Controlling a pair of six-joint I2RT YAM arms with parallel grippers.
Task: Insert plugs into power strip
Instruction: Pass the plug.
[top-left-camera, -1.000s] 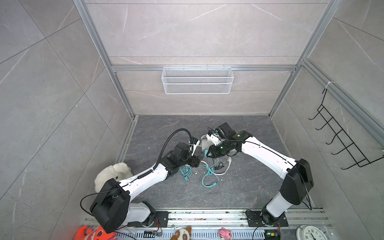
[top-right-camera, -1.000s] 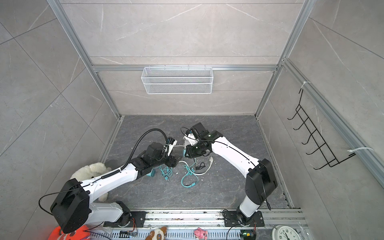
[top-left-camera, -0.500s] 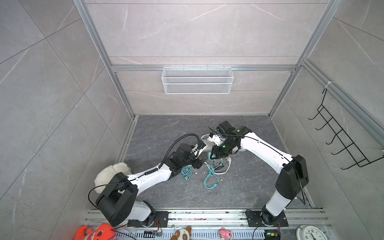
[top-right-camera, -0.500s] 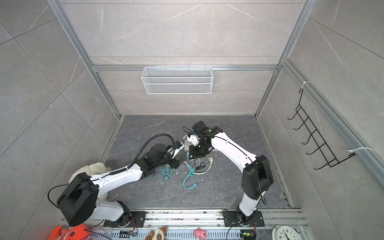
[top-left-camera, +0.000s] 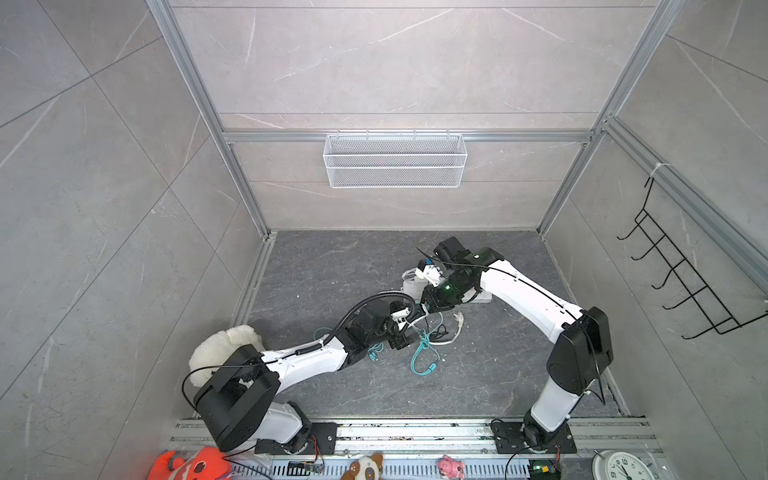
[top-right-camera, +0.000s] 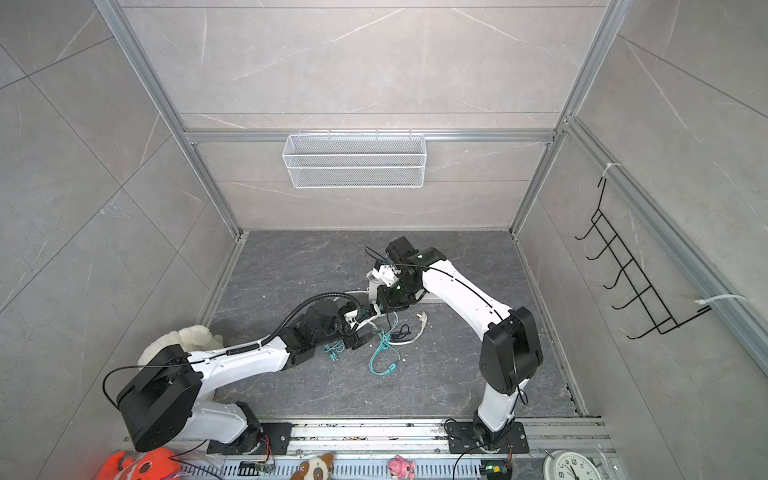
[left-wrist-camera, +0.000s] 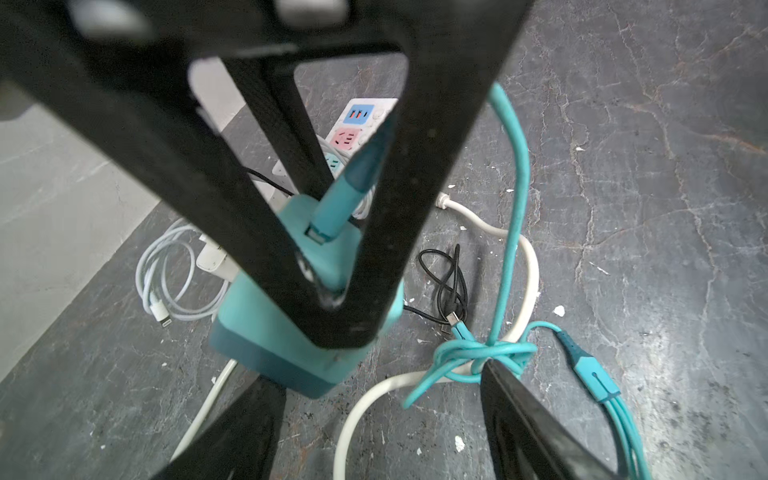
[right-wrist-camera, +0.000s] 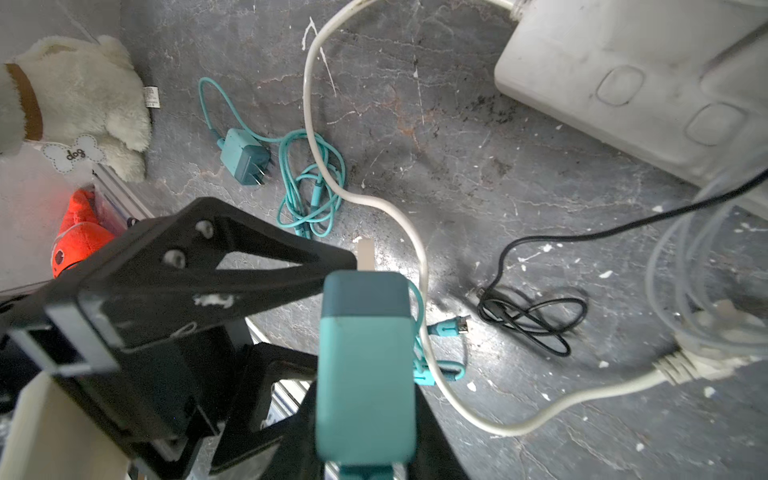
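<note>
Teal adapter in hand, not yet plugged in.
Right fingers pinch the teal adapter above the worktop, near the power strip; left fingers stand spread beside it. Next it likely needs its prongs lined up over a free socket.

teal plug near thick white cord

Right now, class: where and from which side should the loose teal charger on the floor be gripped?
Probably across the two long sides of the teal charger, coming down from above. It lies flat, prongs at one end, cable at the other, so that keeps both ends clear.
</note>
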